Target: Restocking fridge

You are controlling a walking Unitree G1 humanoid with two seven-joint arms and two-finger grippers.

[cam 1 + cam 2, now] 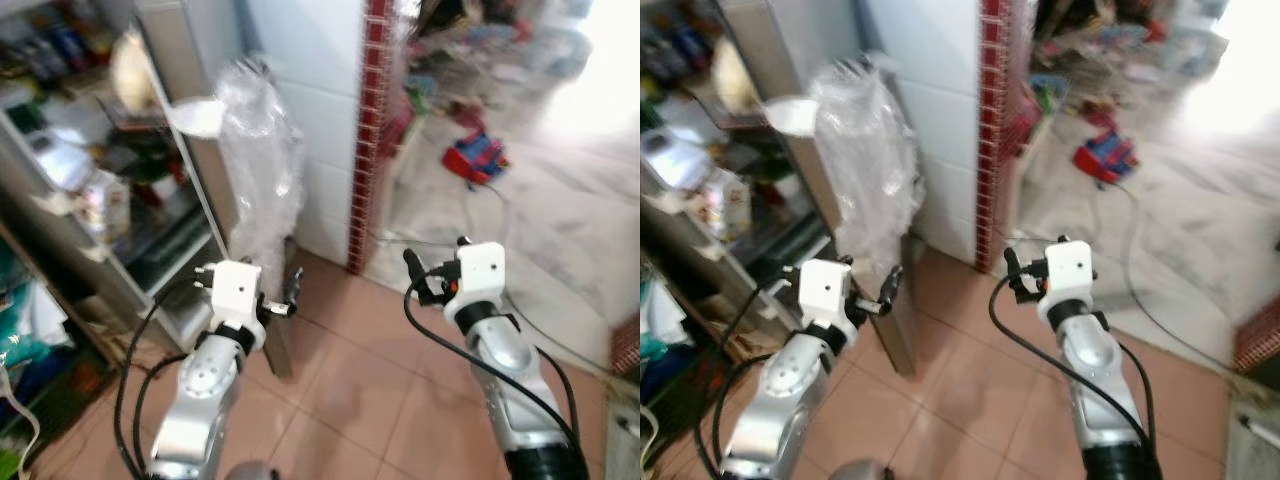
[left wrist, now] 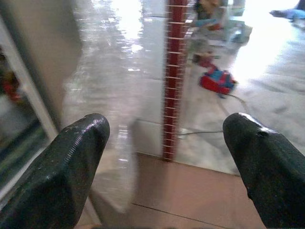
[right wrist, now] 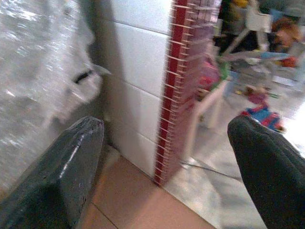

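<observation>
The fridge [image 1: 178, 60] stands open at my left, its shelves packed with blurred packets and bottles [image 1: 105, 200]. Clear plastic wrap [image 1: 262, 150] hangs on the fridge's outer side. My left gripper [image 1: 285, 293] is raised beside the fridge's lower corner, open and holding nothing. In the left wrist view the two fingers [image 2: 71, 162] stand wide apart, facing the wrap and the red tile strip. My right gripper [image 1: 418, 278] is raised over the tiled floor, also open and holding nothing. Its fingers [image 3: 267, 162] are spread wide in the right wrist view.
A white tiled wall edged with a red tile strip [image 1: 370, 130] stands just right of the fridge. Beyond it, a red and blue toy [image 1: 475, 158] and a cable [image 1: 520, 240] lie on the shiny floor. Terracotta tiles [image 1: 350, 390] lie underfoot.
</observation>
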